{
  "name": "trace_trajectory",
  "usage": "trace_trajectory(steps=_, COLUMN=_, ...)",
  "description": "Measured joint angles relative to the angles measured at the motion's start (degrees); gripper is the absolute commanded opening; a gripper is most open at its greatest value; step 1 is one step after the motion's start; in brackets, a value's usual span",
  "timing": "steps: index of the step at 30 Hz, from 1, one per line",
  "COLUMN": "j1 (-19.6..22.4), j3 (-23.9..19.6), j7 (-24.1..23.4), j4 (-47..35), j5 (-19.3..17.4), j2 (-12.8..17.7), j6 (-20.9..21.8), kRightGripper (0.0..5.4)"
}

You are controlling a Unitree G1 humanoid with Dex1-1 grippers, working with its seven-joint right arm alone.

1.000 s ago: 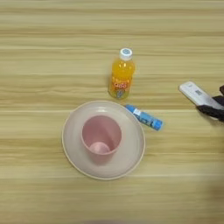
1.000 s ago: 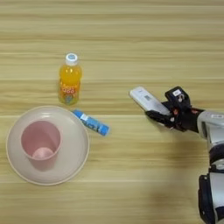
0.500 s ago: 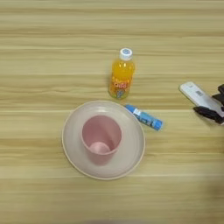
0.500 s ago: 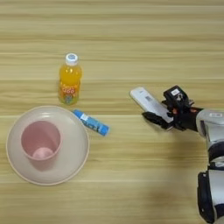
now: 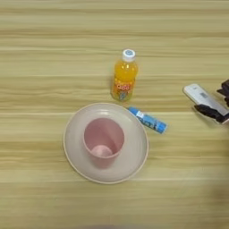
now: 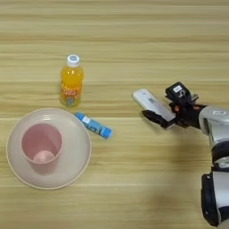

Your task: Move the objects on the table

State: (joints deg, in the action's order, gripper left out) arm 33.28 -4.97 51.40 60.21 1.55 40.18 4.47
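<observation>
The right gripper [image 6: 166, 109] was spread wide around the near-right end of the white remote [image 6: 152, 106]: one black finger [image 6: 154, 118] lay against the remote's near long side, the other [image 6: 178, 91] stood off its far side, near it but apart as far as could be told. Whether the remote was pinched or merely straddled could not be told. Its right end was hidden behind the gripper body, and in the left eye view the gripper was cut off by the picture's edge.

The remote lay flat toward the table's [image 6: 134, 40] right edge, its long axis running from far-left to near-right. The blue stick [image 5: 147, 120] lay on the same slant beside the rim of the pink plate [image 5: 134, 161], which carried an upright pink cup [image 5: 103, 141]. The orange-juice bottle [image 5: 124, 76] stood upright just beyond the plate's far rim.
</observation>
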Motion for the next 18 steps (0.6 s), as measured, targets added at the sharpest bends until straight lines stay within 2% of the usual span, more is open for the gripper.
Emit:
trace_trajectory(steps=4, j1=0.15, j3=-0.10, j7=0.18, j4=-1.67, j5=-0.52, j2=-0.34, j6=0.07, kRightGripper=5.36)
trace_trajectory(steps=8, j1=0.08, j3=-1.53, j7=2.30, j4=-7.23, j5=-3.40, j2=-1.22, j6=-0.15, kRightGripper=5.36)
trace_trajectory(steps=13, j1=-1.64, j3=-2.51, j7=7.21, j4=-17.02, j5=-8.94, j2=-3.28, j6=-0.39, kRightGripper=5.36)
trace_trajectory(steps=18, j1=-6.17, j3=-3.19, j7=11.24, j4=-27.01, j5=-13.84, j2=-5.03, j6=-0.19, kRightGripper=5.36)
